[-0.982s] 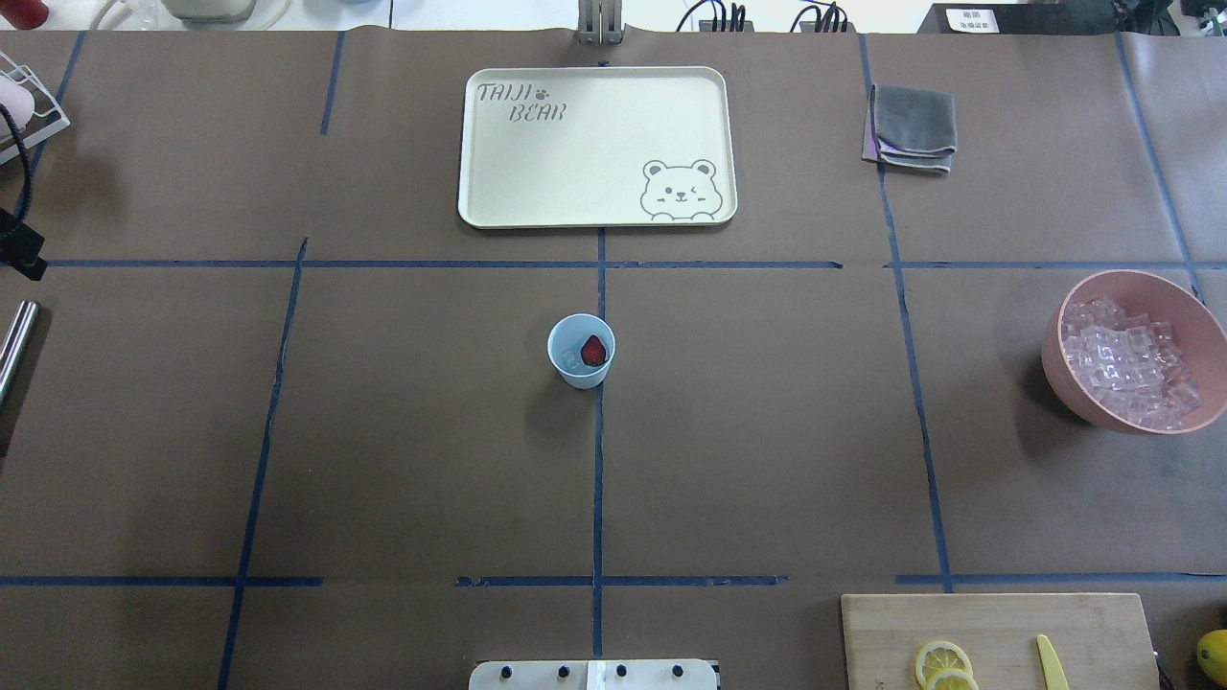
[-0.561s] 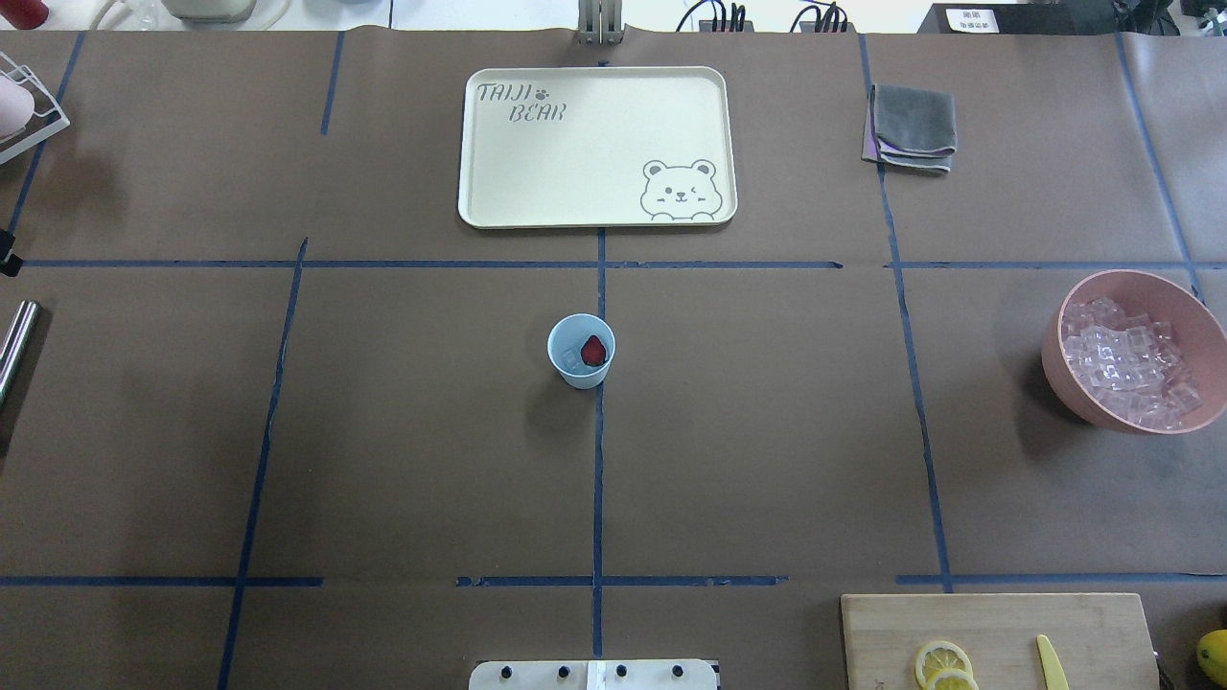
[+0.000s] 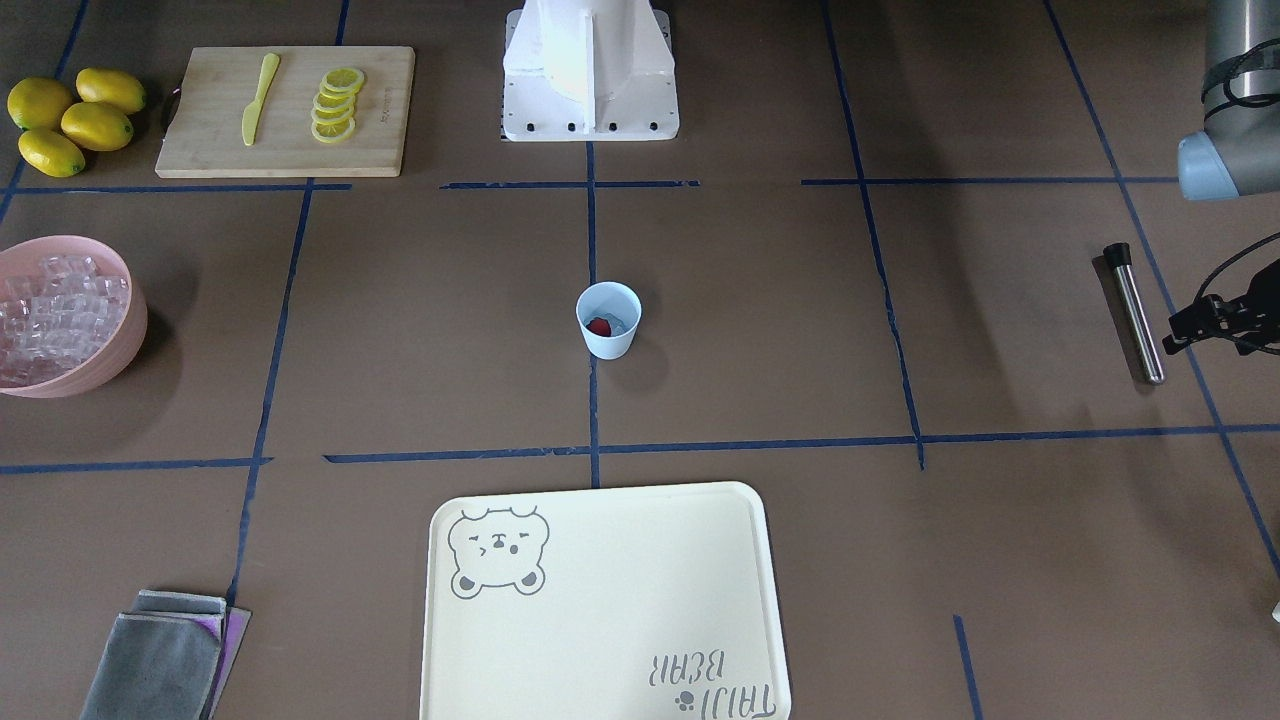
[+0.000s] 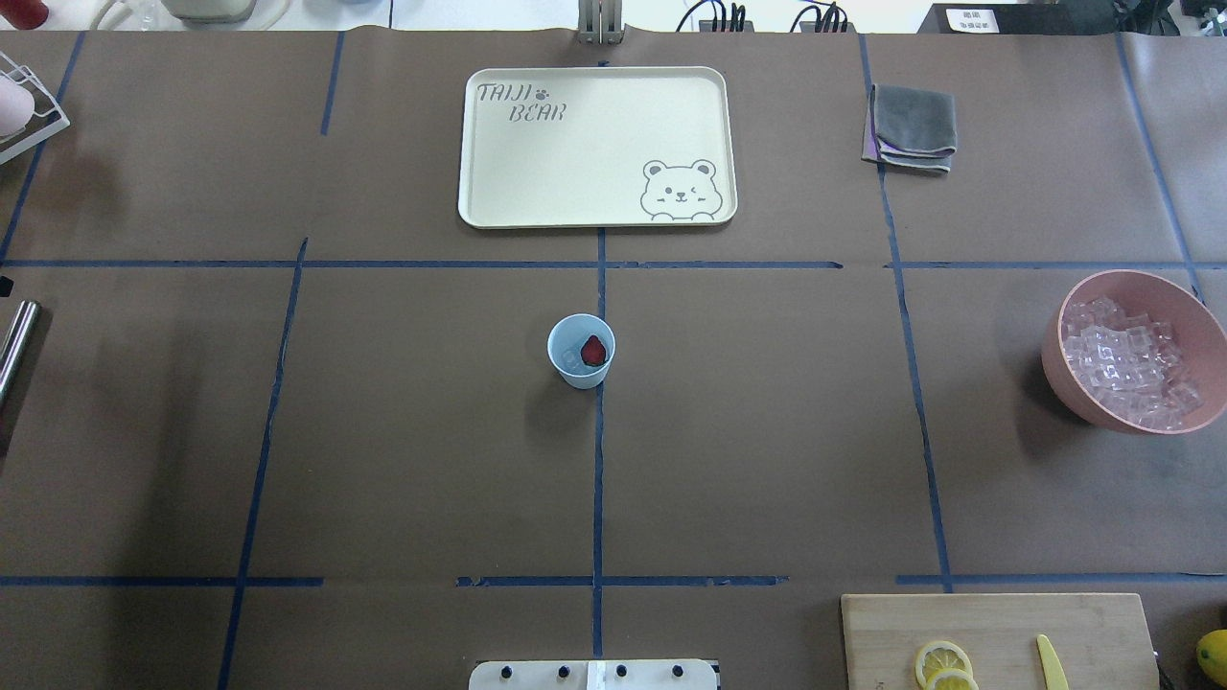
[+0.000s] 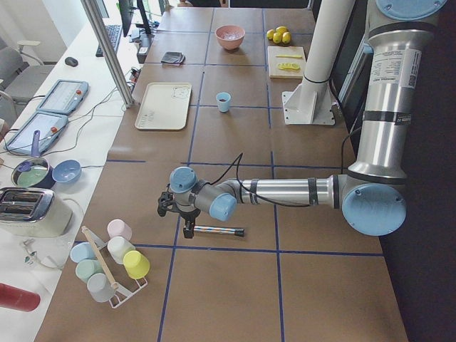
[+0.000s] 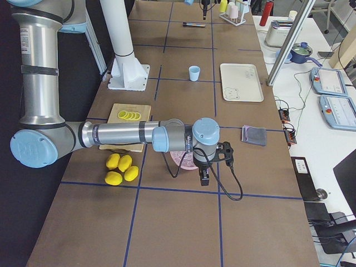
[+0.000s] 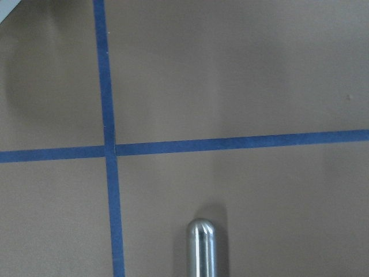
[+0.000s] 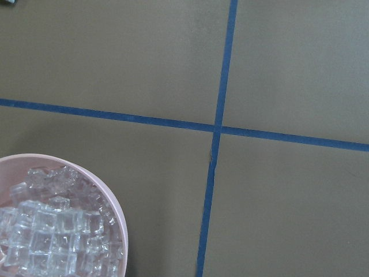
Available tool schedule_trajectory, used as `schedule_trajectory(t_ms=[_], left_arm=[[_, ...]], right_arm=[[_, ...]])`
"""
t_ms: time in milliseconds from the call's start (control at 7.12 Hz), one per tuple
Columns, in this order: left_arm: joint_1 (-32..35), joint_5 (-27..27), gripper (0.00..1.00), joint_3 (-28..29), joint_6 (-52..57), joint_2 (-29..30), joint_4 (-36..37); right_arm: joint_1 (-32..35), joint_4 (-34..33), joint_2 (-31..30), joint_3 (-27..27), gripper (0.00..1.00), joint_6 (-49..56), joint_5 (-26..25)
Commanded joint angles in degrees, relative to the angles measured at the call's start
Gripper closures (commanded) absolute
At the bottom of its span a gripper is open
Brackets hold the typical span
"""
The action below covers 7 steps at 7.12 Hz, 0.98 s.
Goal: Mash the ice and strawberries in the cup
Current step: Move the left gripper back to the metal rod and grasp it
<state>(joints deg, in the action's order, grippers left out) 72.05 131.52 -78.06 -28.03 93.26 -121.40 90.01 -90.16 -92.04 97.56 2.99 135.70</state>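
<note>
On the brown desk (image 4: 767,460), crossed by blue tape lines, the left arm (image 5: 285,191) reaches low towards the desk's left end. The left gripper (image 5: 187,229) hangs over one end of a steel rod (image 3: 1138,320) that lies flat there; its fingers are apart. A second ago a black part of that gripper stuck into the overhead view's left edge. Now only a sliver shows there, so it has drawn outward. The right arm (image 6: 122,133) stretches to the opposite end, with the right gripper (image 6: 203,177) pointing down just beside the pink bowl (image 4: 1064,379) heaped with clear cubes; its fingers are apart too. The cream tray (image 4: 594,144) lies at the far middle. The pale blue cup (image 4: 581,376) stands upright at the centre on a tape line, unmoved. It holds the strawberry (image 4: 594,350) and some ice (image 4: 571,360).
</note>
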Motion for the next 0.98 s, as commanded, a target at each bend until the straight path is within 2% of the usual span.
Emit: schedule_trajectory(t_ms=[0, 421, 842], left_arm=[[-0.33, -0.3, 0.0, 4.23, -10.26, -1.05, -11.91], [-5.76, -3.97, 0.0, 3.88, -11.07, -2.2, -14.21], [-7.0, -4.35, 0.0, 3.35, -10.81, -4.22, -16.24]], right_arm=[[0.08, -0.01, 0.28, 0.0, 0.0, 0.0, 0.0], [0.08, -0.01, 0.19, -0.08, 0.0, 0.0, -0.08], [0.08, -0.01, 0.19, -0.17, 0.0, 0.0, -0.26]])
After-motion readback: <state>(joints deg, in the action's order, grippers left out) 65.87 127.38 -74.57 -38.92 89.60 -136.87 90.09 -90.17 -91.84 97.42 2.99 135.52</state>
